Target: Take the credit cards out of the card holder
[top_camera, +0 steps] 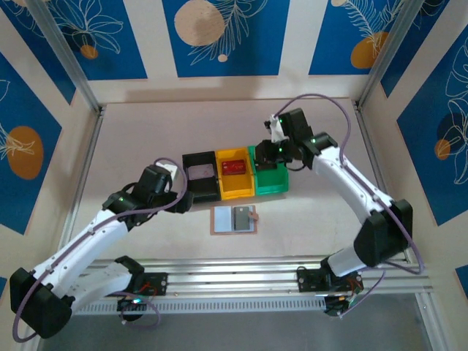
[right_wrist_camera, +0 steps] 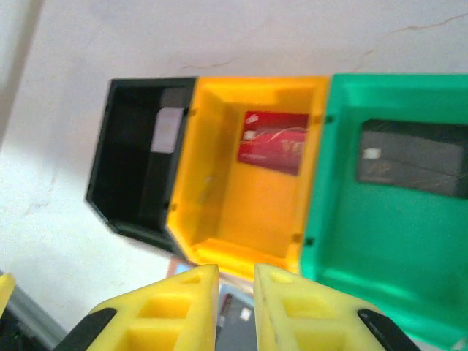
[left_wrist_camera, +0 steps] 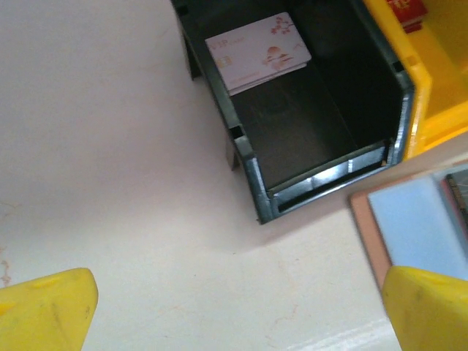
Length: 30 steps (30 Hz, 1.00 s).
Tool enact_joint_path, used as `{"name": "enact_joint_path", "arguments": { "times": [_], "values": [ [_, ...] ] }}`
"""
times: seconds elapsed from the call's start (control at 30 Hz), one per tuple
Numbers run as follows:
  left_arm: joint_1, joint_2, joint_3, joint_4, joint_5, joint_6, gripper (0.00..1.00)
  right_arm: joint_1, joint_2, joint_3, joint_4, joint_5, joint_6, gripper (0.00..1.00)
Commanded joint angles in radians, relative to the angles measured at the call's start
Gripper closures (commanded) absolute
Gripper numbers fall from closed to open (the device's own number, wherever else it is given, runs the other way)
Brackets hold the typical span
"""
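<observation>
Blue panels printed with white leaves and orange discs wall in the pale bench (top_camera: 146,139) I work on. Three bins stand touching in a row near its middle: a black bin (left_wrist_camera: 252,175), a yellow bin (right_wrist_camera: 241,252) and a green bin (right_wrist_camera: 365,234).

Each bin has one card lying flat on its floor. A pale card (left_wrist_camera: 256,53) with a small flower print sits at the back of the black one, a red card (right_wrist_camera: 272,141) in the yellow one, and a dark card (right_wrist_camera: 413,157) in the green one.

The card holder (top_camera: 221,219) lies opened flat on the bench just in front of the yellow bin, apart from it, with its pale pockets facing up and a tan edge around them. What looks like a grey card (top_camera: 240,217) rests on its right half (too small to say whether it is tucked into a pocket), and the snap tab pokes out beside it.

My left gripper (left_wrist_camera: 238,300) is spread wide with nothing between its yellow fingers. It hangs over bare bench at the front corner of the black bin, the holder's edge just to its side.

My right gripper (right_wrist_camera: 235,292) is above the bins, looking down on all three. Its fingers are drawn nearly together – a narrow slot between them, nothing in it.
</observation>
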Motion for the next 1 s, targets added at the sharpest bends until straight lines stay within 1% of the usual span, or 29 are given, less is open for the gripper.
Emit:
{"name": "enact_joint_path", "arguments": {
  "times": [0.0, 0.1, 0.17, 0.27, 0.37, 0.47, 0.57, 0.77, 0.97],
  "values": [
    [0.001, -0.001, 0.053, -0.041, 0.108, -0.055, 0.00, 0.056, -0.088, -0.158, 0.102, -0.055, 0.062, 0.79],
    [-0.013, -0.002, 0.040, -0.002, 0.213, -0.154, 0.00, 0.109, -0.195, -0.322, 0.215, -0.085, 0.111, 0.81],
    [-0.033, 0.006, 0.032, 0.027, 0.246, -0.225, 0.00, 0.135, -0.255, -0.413, 0.267, -0.088, 0.147, 0.82],
    [-0.078, 0.037, 0.035, 0.044, 0.253, -0.297, 0.00, 0.161, -0.321, -0.517, 0.321, -0.085, 0.188, 0.83],
    [-0.140, 0.081, 0.043, 0.052, 0.223, -0.347, 0.00, 0.175, -0.349, -0.596, 0.364, -0.082, 0.220, 0.83],
    [-0.210, 0.125, 0.038, 0.078, 0.190, -0.400, 0.00, 0.184, -0.336, -0.645, 0.387, -0.083, 0.241, 0.84],
    [-0.257, 0.161, 0.002, 0.150, 0.198, -0.471, 0.00, 0.195, -0.305, -0.668, 0.404, -0.084, 0.254, 0.85],
    [-0.315, 0.241, -0.035, 0.272, 0.209, -0.547, 0.00, 0.216, -0.227, -0.688, 0.454, -0.057, 0.284, 0.88],
    [-0.367, 0.324, -0.013, 0.322, 0.193, -0.566, 0.00, 0.226, -0.152, -0.677, 0.455, -0.019, 0.303, 0.91]
  ]
}}
